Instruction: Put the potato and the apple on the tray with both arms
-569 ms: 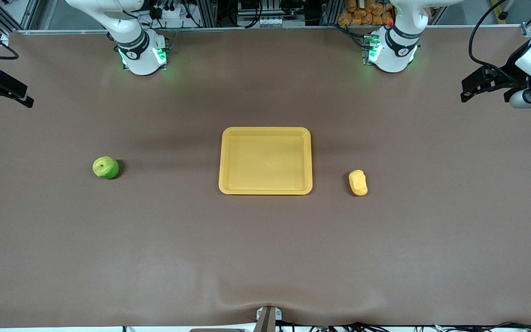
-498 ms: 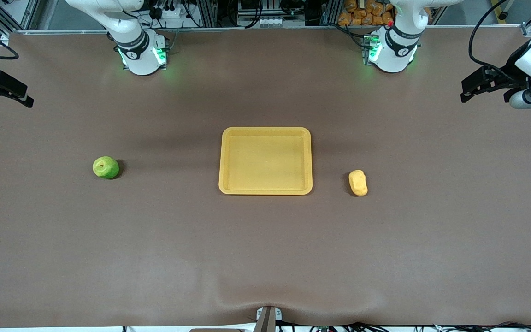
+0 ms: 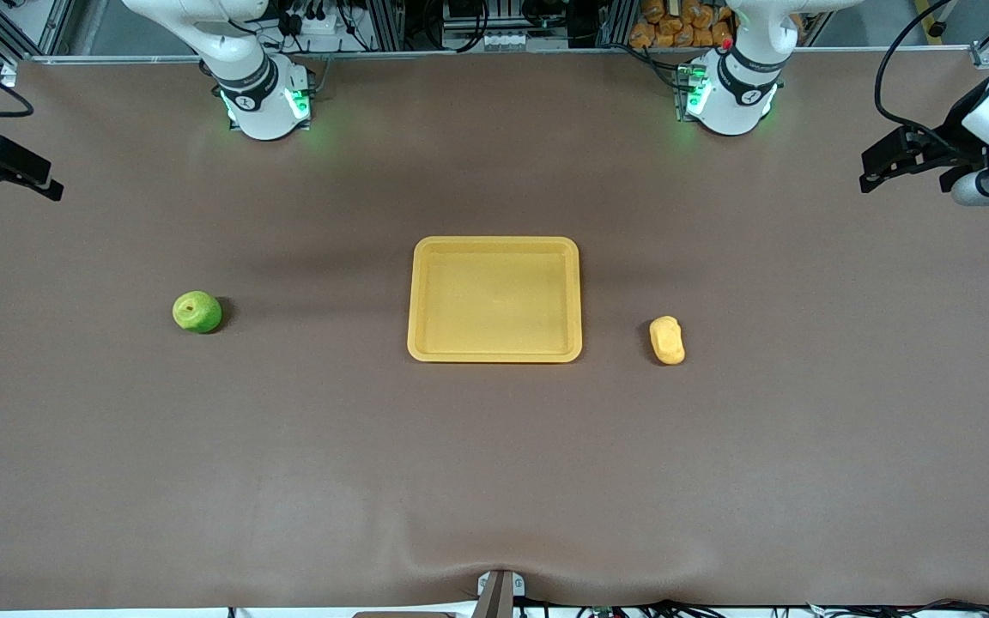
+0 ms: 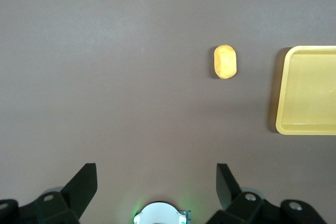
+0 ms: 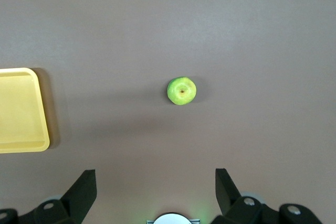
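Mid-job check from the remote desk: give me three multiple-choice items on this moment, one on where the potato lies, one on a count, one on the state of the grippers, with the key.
1. Where is the potato?
A. In the tray
B. On the table beside the tray, toward the left arm's end
C. Touching the apple

2. How many things lie in the tray?
A. None
B. One
C. Two

3. How do the left gripper and the right gripper stand?
A. Both shut on fruit
B. One open, one shut
C. Both open, holding nothing

Key:
1 B, the potato sits on the brown table, apart from the tray's rim.
2 A, the tray's floor shows bare, and the apple is on the table toward the right arm's end.
3 C, each wrist view shows fingers spread wide with only table between them, high over the table.
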You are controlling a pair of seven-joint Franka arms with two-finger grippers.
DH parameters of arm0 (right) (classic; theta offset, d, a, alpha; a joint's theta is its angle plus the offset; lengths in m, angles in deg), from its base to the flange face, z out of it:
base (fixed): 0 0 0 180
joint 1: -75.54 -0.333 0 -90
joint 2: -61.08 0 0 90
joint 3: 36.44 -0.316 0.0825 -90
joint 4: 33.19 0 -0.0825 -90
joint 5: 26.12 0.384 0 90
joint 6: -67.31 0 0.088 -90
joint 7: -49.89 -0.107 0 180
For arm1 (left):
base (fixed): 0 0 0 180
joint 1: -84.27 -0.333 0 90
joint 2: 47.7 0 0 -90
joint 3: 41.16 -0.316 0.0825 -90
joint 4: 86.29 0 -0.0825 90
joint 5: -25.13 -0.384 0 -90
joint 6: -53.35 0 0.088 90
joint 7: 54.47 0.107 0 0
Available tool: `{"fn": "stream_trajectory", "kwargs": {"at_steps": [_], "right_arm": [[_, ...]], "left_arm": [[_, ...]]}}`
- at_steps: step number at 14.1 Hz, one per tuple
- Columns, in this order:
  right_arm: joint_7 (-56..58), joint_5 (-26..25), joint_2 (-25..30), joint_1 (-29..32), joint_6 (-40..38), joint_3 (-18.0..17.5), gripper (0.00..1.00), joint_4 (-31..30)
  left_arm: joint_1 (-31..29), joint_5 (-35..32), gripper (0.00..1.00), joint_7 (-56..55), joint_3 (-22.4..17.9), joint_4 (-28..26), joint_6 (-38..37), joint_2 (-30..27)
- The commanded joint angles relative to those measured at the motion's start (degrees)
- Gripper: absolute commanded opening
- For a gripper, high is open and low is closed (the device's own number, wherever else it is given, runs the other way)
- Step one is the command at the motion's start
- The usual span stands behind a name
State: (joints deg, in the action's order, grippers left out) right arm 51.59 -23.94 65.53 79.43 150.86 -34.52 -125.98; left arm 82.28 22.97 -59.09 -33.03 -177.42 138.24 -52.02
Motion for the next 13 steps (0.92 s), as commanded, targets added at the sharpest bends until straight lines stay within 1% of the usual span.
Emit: {"fn": "stream_trajectory", "kwargs": {"at_steps": [1,7,13], "right_arm": [[0.76,-0.16,-2.34,1.03,-0.75,-0.42,1.0,1.82],[0.76,-0.51,-4.89,1.91,-0.67,-0.42,1.0,2.35],[1.64,-0.69,-6.83,3.4,-0.58,-0.42,1.0,2.96]], "left_arm": [[-0.65,1.11,1.0,1.02,0.22,2.71,-0.7,2.47],[-0.65,1.19,1.0,0.75,0.22,1.13,-0.7,4.31],[-0.04,1.19,1.0,0.49,0.4,-0.37,1.23,8.44]]}}
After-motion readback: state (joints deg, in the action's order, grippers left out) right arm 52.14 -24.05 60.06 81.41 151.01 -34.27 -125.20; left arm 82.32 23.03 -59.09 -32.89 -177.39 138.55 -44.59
